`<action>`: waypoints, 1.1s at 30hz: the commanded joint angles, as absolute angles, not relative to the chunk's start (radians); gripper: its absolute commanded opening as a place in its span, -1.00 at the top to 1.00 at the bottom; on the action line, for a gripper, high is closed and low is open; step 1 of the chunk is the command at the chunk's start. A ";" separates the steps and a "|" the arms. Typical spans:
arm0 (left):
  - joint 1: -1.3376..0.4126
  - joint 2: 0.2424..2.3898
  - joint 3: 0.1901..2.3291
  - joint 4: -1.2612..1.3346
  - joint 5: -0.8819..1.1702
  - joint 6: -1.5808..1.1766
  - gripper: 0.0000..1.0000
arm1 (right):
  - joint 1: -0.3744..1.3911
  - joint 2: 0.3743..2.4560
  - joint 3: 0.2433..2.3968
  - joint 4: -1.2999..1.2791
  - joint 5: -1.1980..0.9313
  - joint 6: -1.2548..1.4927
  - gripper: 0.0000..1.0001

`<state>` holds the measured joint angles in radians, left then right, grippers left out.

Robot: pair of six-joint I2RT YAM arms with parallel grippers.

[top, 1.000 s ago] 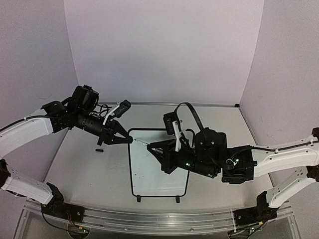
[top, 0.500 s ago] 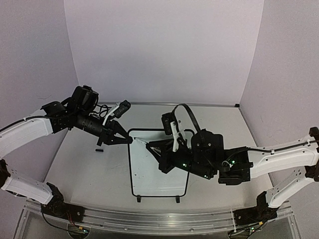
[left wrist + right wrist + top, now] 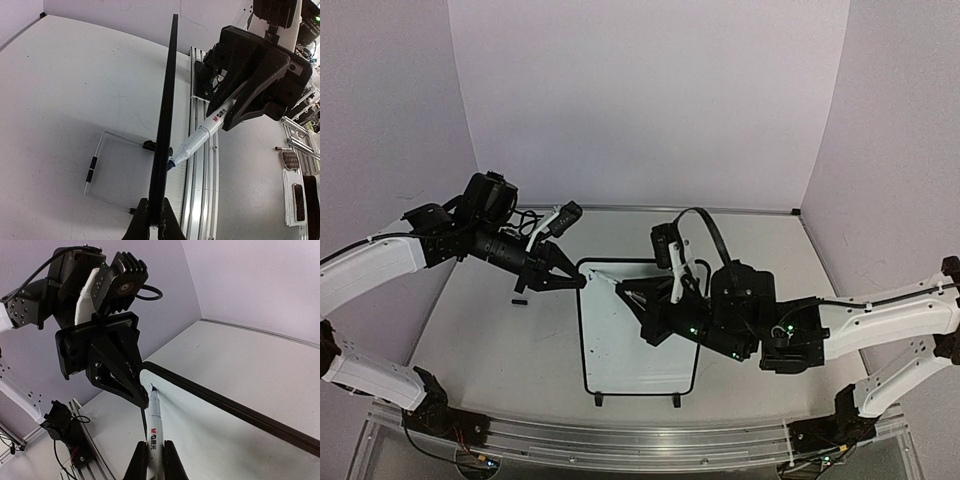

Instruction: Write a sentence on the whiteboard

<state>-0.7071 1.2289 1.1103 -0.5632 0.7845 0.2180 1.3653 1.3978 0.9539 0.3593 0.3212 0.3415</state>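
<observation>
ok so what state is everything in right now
whiteboard: held at its far left corner, no writing visible from the top view
marker: uncapped, tip against the whiteboard near that corner
left gripper: shut on the whiteboard's edge
right gripper: shut on the marker
small black piece: lying loose, left of the whiteboard, apart from it

One whiteboard (image 3: 620, 350), one marker (image 3: 154, 432), one small black piece (image 3: 519, 300) on the tabletop (image 3: 490, 340) left of the whiteboard, and two arms: left arm (image 3: 370, 265), right arm (image 3: 890, 315).
</observation>
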 commanded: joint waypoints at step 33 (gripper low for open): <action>-0.707 1.222 1.106 -0.555 0.757 0.239 1.00 | 1.371 1.432 1.010 0.274 0.360 0.363 1.00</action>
<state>-0.7071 1.2289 1.1103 -0.5636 0.7818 0.2176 1.3754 1.4250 0.9771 0.3051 0.3344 0.3454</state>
